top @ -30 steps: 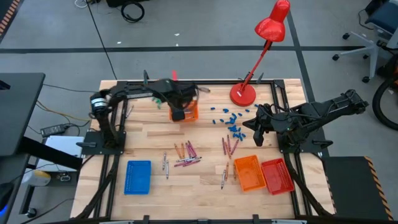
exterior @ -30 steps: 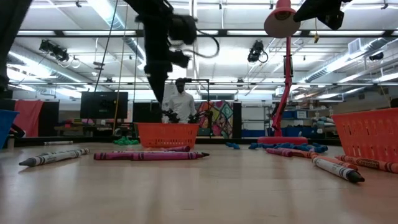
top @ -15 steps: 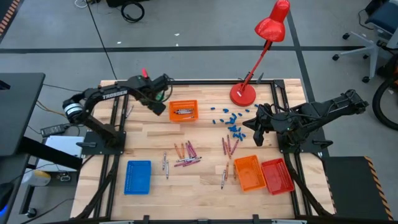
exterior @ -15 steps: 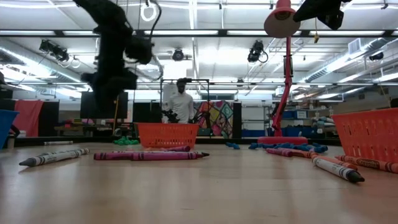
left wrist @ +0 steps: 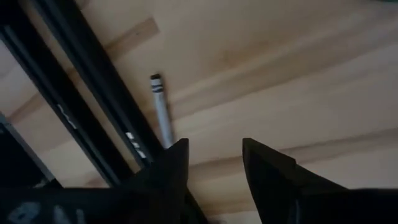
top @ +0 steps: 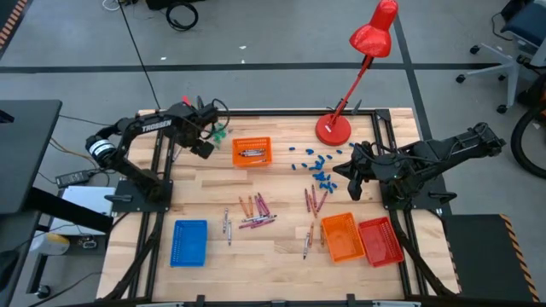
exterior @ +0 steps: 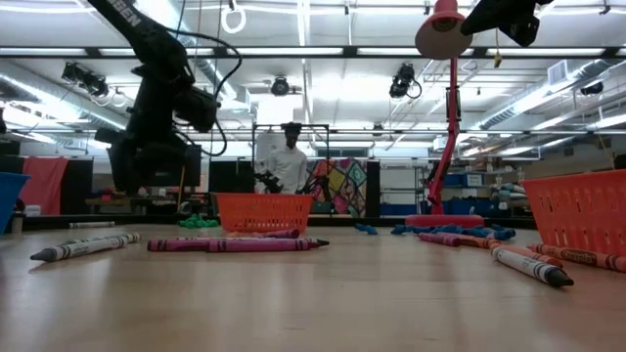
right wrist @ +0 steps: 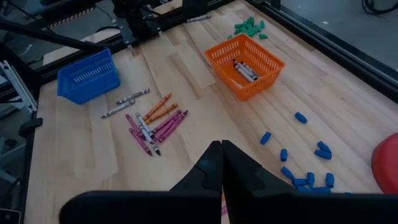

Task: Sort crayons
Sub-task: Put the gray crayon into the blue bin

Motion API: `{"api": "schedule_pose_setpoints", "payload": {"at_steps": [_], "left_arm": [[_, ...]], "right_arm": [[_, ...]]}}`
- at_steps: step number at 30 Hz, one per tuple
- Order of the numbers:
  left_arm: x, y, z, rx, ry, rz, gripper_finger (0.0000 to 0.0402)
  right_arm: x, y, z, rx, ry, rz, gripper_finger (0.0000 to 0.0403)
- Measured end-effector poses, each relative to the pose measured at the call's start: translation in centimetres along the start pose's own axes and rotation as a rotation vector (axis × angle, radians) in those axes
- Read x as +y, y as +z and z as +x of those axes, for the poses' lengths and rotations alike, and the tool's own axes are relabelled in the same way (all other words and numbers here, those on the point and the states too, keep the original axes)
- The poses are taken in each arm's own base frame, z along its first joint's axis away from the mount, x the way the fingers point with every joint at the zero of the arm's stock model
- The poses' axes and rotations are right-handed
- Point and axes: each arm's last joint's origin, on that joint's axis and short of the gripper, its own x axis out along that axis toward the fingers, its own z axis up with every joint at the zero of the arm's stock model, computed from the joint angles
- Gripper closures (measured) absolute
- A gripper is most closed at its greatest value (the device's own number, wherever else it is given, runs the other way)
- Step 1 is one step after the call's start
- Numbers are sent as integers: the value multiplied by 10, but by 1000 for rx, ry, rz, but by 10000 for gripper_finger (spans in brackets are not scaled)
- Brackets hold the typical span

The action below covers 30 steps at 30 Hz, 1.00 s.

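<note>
The left gripper [top: 205,147] hangs over the far-left part of the table [top: 281,256], its fingers [left wrist: 171,168] parted with bare wood showing in the gap and nothing held. Just ahead of those fingertips lies a single grey-white crayon [left wrist: 161,106] with a dark banded end; its near end runs behind one finger and is cut off, and it lies close along the black frame rail [left wrist: 93,93]. In the low view this gripper is only a dark silhouette, so its jaws cannot be read there. The right gripper [right wrist: 221,163] waits at the table's right side, fingers pressed together, empty. Ahead of its tips the loose crayons [right wrist: 152,121] lie in a fanned cluster of orange, magenta and grey-white sticks on the wood; a second group [top: 316,200] lies nearer the right gripper, partly hidden below its fingers in the wrist view. Beyond the cluster stands an orange basket [right wrist: 214,59] holding a few grey crayons, whose number cannot be made out. A blue basket [right wrist: 87,78] sits farther off, its contents not visible. Small blue pieces [right wrist: 298,168] are scattered beside the right fingers, and green pieces [right wrist: 249,26] lie past the orange basket.
</note>
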Motion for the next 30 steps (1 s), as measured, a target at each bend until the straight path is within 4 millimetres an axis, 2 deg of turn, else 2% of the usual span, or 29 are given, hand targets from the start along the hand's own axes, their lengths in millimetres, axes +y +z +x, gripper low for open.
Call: {"api": "schedule_pose_setpoints", "payload": {"at_steps": [4,11,17,20,25,30], "left_arm": [[12,8,12,52,-3,0,233],[17,19,31,93,20,29,239],[15,25,39,87,15,-11,239],[11,29,43,99,-69,-63,239],[-11,34,29,82,-89,42,247],[-26,47,15,74,-10,163,259]], "right_arm": [[-3,2,2,-7,-22,-4,395],[-7,4,5,-5,-50,10,395],[-10,6,7,-8,-65,14,395],[-12,6,7,-10,-75,16,395],[-14,8,9,-13,-91,10,395],[-17,11,10,-22,-97,-3,395]]}}
